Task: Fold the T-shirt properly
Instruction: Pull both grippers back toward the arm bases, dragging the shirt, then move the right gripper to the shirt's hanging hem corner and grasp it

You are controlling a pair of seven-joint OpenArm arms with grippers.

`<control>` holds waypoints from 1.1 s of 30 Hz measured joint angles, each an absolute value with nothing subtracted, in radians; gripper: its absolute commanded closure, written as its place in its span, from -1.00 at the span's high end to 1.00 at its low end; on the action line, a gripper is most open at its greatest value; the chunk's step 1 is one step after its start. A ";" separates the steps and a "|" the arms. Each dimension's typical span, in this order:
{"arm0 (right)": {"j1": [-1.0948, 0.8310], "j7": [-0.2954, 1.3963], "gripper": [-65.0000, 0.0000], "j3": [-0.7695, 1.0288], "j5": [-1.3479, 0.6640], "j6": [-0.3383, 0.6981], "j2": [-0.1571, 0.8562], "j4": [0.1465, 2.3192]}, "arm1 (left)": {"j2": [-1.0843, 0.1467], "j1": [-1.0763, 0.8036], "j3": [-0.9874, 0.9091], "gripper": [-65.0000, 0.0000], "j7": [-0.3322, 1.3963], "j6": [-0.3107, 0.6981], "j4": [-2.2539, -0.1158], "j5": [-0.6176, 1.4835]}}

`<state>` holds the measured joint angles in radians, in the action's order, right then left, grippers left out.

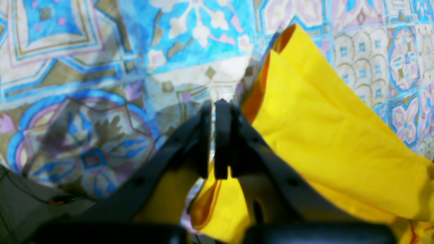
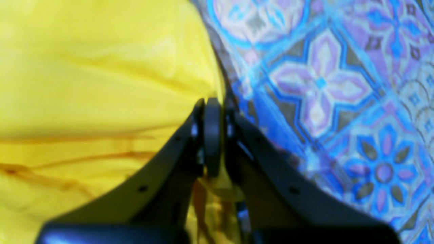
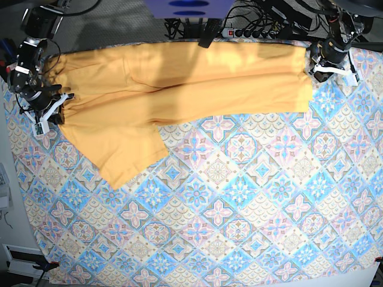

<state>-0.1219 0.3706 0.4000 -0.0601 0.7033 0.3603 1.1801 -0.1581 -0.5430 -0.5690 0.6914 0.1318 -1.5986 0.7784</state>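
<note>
T-shirt stretched along far edge of table, pinched at the left end only. Left gripper closed to a thin slit, yellow cloth bunched under and beside the fingers; shut on nothing, just beside the shirt edge. In base view, left gripper at far right corner, beside the shirt's right end. Right gripper shut tight, fingers pressed together on a fold of yellow fabric right at the shirt's edge, cloth trailing below the tips. In base view, right gripper at far left, on the shirt's left end, fabric gathered into small pleats there.

Outward: shirt spread flat and wide between the two grippers, orange-yellow, long crease running left to right through the middle. One flap hanging toward the viewer on the left side, tapering to a point on the cloth. Shadow band across the upper middle of the shirt. Neck trim and label not made out.

Tablecloth under everything, blue-pink tile pattern, covering the table. Power strip and cables past the far edge. Blue object at top centre, partly cut off.
</note>
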 measured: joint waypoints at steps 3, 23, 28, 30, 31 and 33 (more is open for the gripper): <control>-0.122 0.353 -0.96 0.400 -0.060 0.703 0.360 1.183 | -0.158 -0.546 -0.569 -0.87 0.692 0.131 -1.599 0.778; -0.108 0.312 -0.44 0.579 -0.056 0.625 0.282 1.308 | -0.160 -0.529 -0.569 -0.89 0.691 0.132 -1.599 0.779; -0.058 0.316 -0.44 0.576 -0.054 0.626 0.242 1.388 | -0.155 -0.530 -0.569 -0.89 0.692 0.131 -1.599 0.779; -0.053 0.308 -0.44 0.569 -0.058 0.631 0.228 1.409 | -0.155 -0.528 -0.569 -0.89 0.692 0.132 -1.599 0.780; -0.054 0.308 -0.44 0.569 -0.059 0.632 0.226 1.410 | -0.155 -0.527 -0.569 -0.89 0.692 0.131 -1.599 0.779; -0.051 0.323 -0.44 0.564 -0.051 0.622 0.224 1.400 | -0.155 -0.530 -0.569 -0.89 0.691 0.131 -1.599 0.779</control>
